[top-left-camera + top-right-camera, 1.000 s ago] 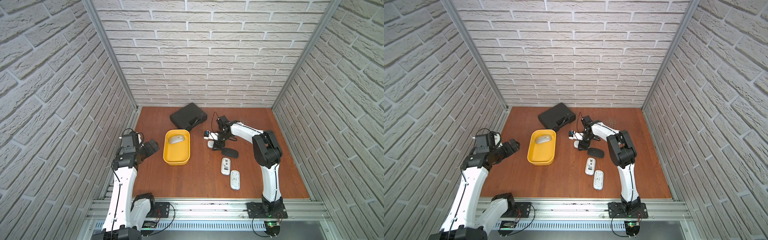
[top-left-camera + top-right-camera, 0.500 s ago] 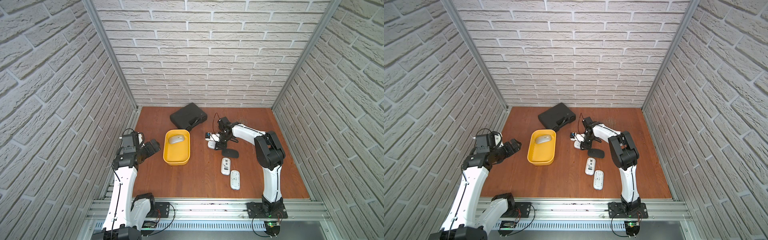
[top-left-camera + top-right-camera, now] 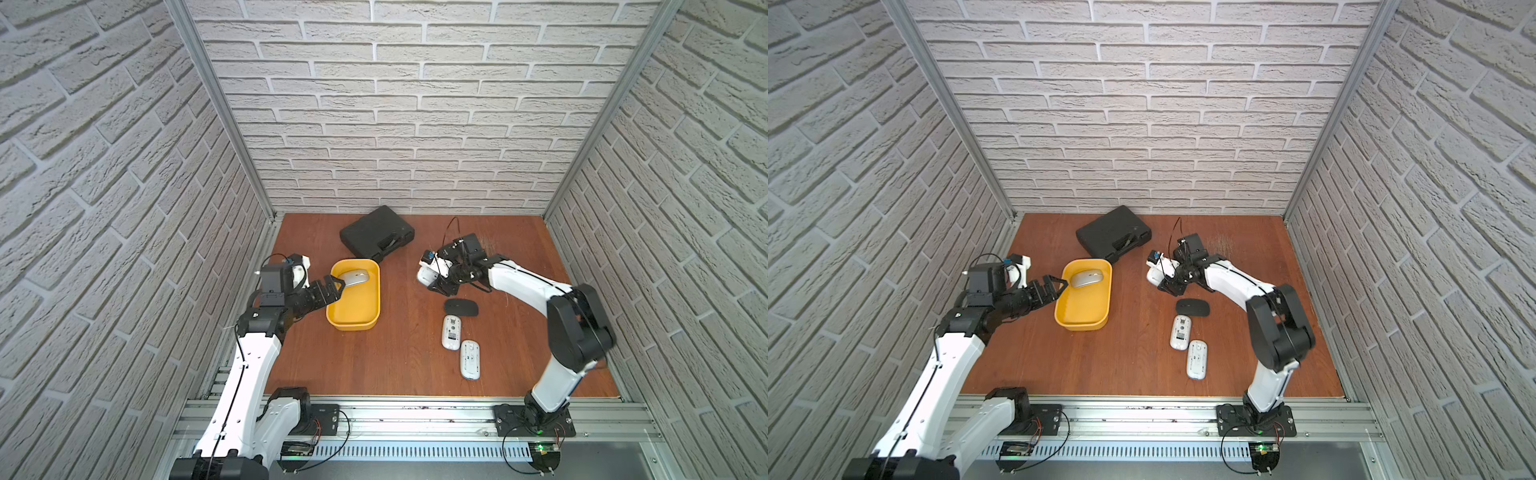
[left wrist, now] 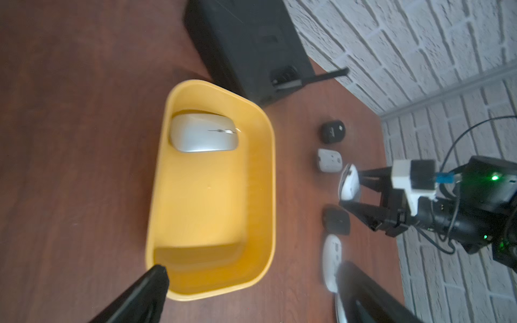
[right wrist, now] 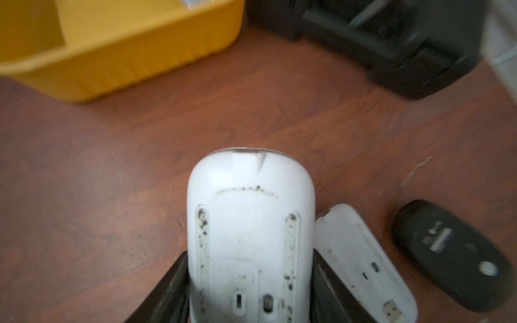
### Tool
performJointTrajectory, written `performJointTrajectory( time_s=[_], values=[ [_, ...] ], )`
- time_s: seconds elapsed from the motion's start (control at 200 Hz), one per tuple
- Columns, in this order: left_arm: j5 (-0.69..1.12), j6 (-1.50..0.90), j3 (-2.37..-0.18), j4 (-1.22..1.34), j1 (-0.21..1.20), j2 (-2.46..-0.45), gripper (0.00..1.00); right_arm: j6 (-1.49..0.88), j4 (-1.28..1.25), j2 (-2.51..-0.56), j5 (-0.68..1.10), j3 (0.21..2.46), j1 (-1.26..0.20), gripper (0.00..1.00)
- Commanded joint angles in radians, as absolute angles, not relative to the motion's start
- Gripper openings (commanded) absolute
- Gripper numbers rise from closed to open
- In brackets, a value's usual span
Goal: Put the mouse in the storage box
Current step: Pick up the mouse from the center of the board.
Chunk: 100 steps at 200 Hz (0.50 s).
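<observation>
A white mouse (image 5: 249,223), underside toward the wrist camera, is clamped between the fingers of my right gripper (image 5: 250,279) and is off the table. In both top views that mouse (image 3: 424,275) (image 3: 1153,275) hangs right of the yellow storage box (image 3: 353,325) (image 3: 1080,323). A silver mouse (image 3: 355,277) (image 4: 204,132) lies at the box's far end. My left gripper (image 3: 332,289) (image 4: 251,271) stands open at the box's left rim, holding nothing.
A black hard case (image 3: 376,237) lies behind the box. On the table lie a black mouse (image 3: 460,307) and two white mice (image 3: 451,331) (image 3: 470,358). Beside the held mouse are another white mouse (image 5: 361,257) and another black mouse (image 5: 447,251). Brick walls enclose the table.
My right gripper has shut on the white mouse and raised it off the table, drifting slightly right. The left gripper has edged right to the box's rim, still open.
</observation>
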<state>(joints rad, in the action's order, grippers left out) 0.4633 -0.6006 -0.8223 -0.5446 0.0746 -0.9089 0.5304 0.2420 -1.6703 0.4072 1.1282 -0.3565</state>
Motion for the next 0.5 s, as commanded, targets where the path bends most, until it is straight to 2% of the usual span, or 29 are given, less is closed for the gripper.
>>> performJointTrajectory(
  time_s=[0.0, 0.28, 0.375, 0.495],
  values=[
    [0.52, -0.636, -0.828, -0.403, 0.186, -0.944, 0.96, 0.239, -0.175, -1.533, 0.542, 0.972, -0.386, 0.43],
    [0.471, -0.619, -0.952, -0.318, 0.487, -1.107, 0.89, 0.068, -0.523, -1.366, 0.528, 0.669, -0.512, 0.41],
    [0.449, -0.627, -0.989, -0.317, 0.553, -1.186, 0.85, 0.083, -0.496, -1.335, 0.522, 0.649, -0.549, 0.41],
    [0.387, -0.618, -1.023, -0.329, 0.614, -1.255, 0.84, 0.106, -0.464, -1.323, 0.526, 0.637, -0.56, 0.41]
  ],
)
